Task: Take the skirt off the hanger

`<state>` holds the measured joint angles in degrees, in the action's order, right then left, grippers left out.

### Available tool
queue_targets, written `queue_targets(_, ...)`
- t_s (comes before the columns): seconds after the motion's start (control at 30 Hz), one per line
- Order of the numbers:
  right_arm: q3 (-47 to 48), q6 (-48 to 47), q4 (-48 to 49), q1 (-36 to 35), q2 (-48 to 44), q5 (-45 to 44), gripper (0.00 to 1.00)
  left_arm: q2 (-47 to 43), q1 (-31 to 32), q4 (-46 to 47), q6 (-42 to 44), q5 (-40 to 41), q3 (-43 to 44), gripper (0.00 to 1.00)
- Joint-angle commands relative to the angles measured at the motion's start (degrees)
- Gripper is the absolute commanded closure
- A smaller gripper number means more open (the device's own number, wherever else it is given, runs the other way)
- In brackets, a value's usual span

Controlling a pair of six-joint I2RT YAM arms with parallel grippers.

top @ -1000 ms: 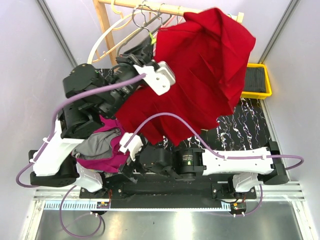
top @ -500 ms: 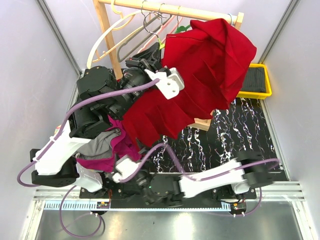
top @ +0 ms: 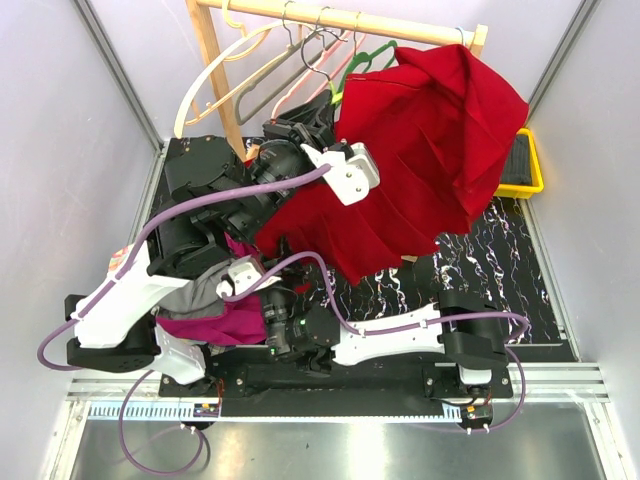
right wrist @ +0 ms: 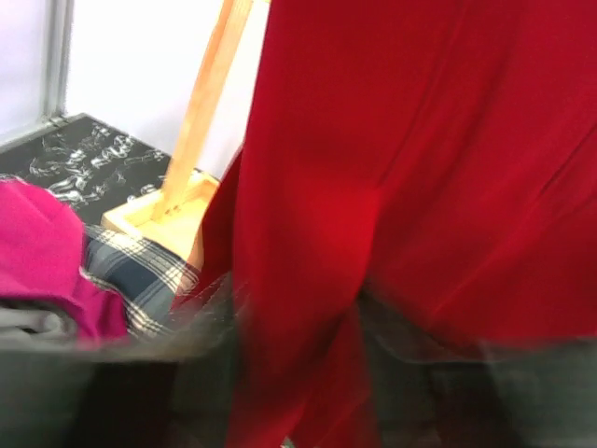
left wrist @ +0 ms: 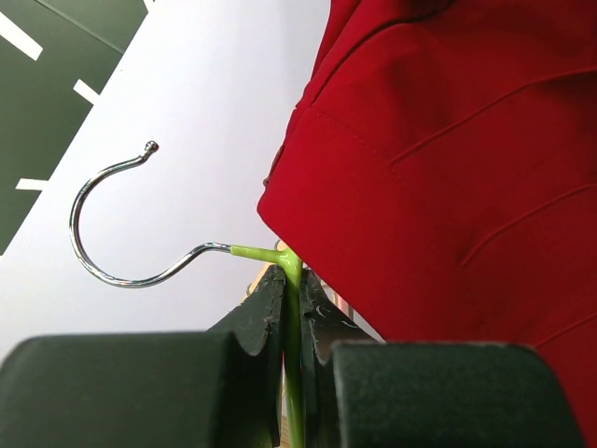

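Observation:
The red pleated skirt (top: 420,160) hangs from a green hanger (top: 360,62) beside the rack, held up over the table. My left gripper (left wrist: 291,280) is shut on the hanger's green neck (left wrist: 293,317), just below its metal hook (left wrist: 103,243); the skirt's waistband (left wrist: 448,187) sits right beside the jaws. My right gripper (top: 283,300) is beside the skirt's lower part. In the right wrist view the picture is blurred: the red cloth (right wrist: 373,187) falls between my right gripper (right wrist: 298,373), whose fingers look apart, but I cannot make out whether they pinch it.
A wooden rack (top: 215,80) with several bare hangers (top: 250,80) stands at the back. A yellow tray (top: 525,160) lies at the right. A pile of magenta and grey clothes (top: 205,300) sits by the left arm's base; a plaid garment (right wrist: 140,271) lies beside the rack's foot (right wrist: 168,219).
The left arm has carried hanger and skirt slightly to the right. The right arm has swung round at the front, its wrist now beside the skirt's lower edge.

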<state>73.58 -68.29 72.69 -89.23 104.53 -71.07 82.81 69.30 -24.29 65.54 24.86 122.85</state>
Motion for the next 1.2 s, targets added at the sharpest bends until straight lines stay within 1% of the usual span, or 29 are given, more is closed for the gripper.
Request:
queue_targets(0.0,4.46,-1.23,15.03,-0.59,-0.65,1.02,0.84,-3.26,0.22,10.50,-0.32,-1.39,0.46,1.00)
queue_targets(0.03,4.90,-1.58,14.94,-0.85,-0.38,0.76,0.98,-3.26,0.22,10.50,-0.15,-1.48,0.38,1.00)
queue_targets(0.07,5.08,-1.84,14.85,-1.29,-0.12,0.67,1.00,-3.18,0.31,10.76,0.11,-1.48,0.11,1.00)
queue_targets(0.1,4.30,-1.93,14.68,-1.82,-0.12,1.62,1.00,-3.18,0.22,11.37,0.81,-1.48,-0.15,1.00)
queue_targets(0.2,0.71,3.40,6.80,-4.37,-1.78,1.90,1.00,-2.21,-0.30,13.65,1.17,-2.45,0.19,1.00)
queue_targets(0.23,-0.97,11.17,-2.54,-5.24,-2.92,2.42,1.00,-1.43,-0.65,13.57,0.74,-2.71,1.16,1.00)
queue_targets(0.27,-4.12,16.38,-8.73,-6.47,-6.24,3.12,1.00,0.67,-1.26,13.05,0.30,-3.15,4.30,1.00)
queue_targets(0.3,-5.37,29.66,-15.58,-6.83,-8.18,5.13,1.00,1.91,-1.62,12.61,-0.84,-3.33,6.33,1.00)
queue_targets(0.33,-5.90,37.89,-34.96,-6.92,-10.20,6.98,1.00,4.36,-1.97,12.08,-1.37,-3.68,10.44,1.00)
queue_targets(0.37,-6.08,45.71,-44.29,-6.66,-13.79,9.34,1.00,5.51,-2.50,11.64,-1.46,-4.12,11.96,1.00)
queue_targets(0.4,-6.52,55.36,-50.65,-6.40,-15.13,13.37,1.00,6.31,-2.59,11.99,-1.20,-4.47,13.11,1.00)
queue_targets(0.43,-6.96,58.24,-58.46,-6.39,-16.02,13.50,1.00,7.36,-2.85,12.42,-0.94,-4.73,14.16,1.00)
queue_targets(0.47,-6.79,61.23,-63.15,-6.22,-17.24,13.59,1.00,7.63,-3.20,13.47,-0.68,-5.52,14.52,1.00)
queue_targets(0.5,-6.35,67.87,-75.11,-5.96,-17.69,17.24,1.00,7.81,-3.38,14.09,-0.07,-5.79,14.61,1.00)
queue_targets(0.57,-6.17,75.82,-83.72,-5.96,-19.27,19.37,1.00,7.81,-3.82,15.15,0.47,-6.40,14.96,1.00)
queue_targets(0.6,-6.08,82.12,-91.59,-5.69,-19.62,22.17,1.00,7.72,-3.91,15.41,0.90,-6.49,15.23,1.00)
queue_targets(0.63,-5.82,86.01,-95.85,-5.69,-19.89,22.64,1.00,7.81,-4.17,15.59,0.99,-6.58,15.84,1.00)
queue_targets(0.7,-5.03,91.64,-103.83,-5.60,-20.51,25.35,1.00,7.81,-5.31,16.12,1.61,-6.93,16.54,1.00)
queue_targets(0.73,-3.81,93.67,-106.84,-5.60,-20.68,25.36,1.00,7.72,-5.75,16.29,1.78,-7.11,17.33,1.00)
queue_targets(0.77,-2.32,94.48,-108.53,-5.25,-20.94,28.50,1.00,7.81,-6.45,16.64,2.05,-7.46,17.77,1.00)
queue_targets(0.83,-0.99,98.60,-115.64,-3.85,-20.25,31.94,1.00,7.81,-6.98,16.91,3.54,-7.81,19.26,1.00)
queue_targets(0.87,-0.29,100.01,-118.19,-3.85,-18.50,35.44,1.00,7.90,-7.51,17.61,4.15,-8.77,19.71,1.00)
queue_targets(0.9,-0.02,103.85,-124.30,-3.85,-17.35,36.69,1.00,7.90,-7.86,18.14,5.55,-9.13,20.15,1.00)
queue_targets(0.93,0.24,106.50,-127.76,-3.85,-15.86,37.57,1.00,8.07,-8.30,18.49,6.09,-9.65,21.46,1.00)
queue_targets(0.97,0.42,108.61,-130.49,-3.85,-13.33,40.45,1.00,8.16,-9.00,18.67,6.44,-10.44,22.17,1.00)
queue_targets(1.0,0.68,113.16,-135.82,-3.93,-12.17,41.09,1.00,8.16,-9.27,18.93,7.23,-10.71,22.69,1.00)
queue_targets(1.07,-0.53,117.14,-138.50,-4.02,-12.15,43.46,1.00,7.72,-10.49,19.37,7.41,-10.89,23.14,1.00)
queue_targets(1.13,-2.99,123.29,-141.14,-3.93,-15.39,44.61,1.00,6.41,-11.98,19.46,6.89,-10.89,22.53,1.00)
queue_targets(1.17,-3.88,128.10,-142.11,-3.93,-16.80,45.40,1.00,5.97,-12.60,19.81,6.54,-10.80,22.00,1.00)
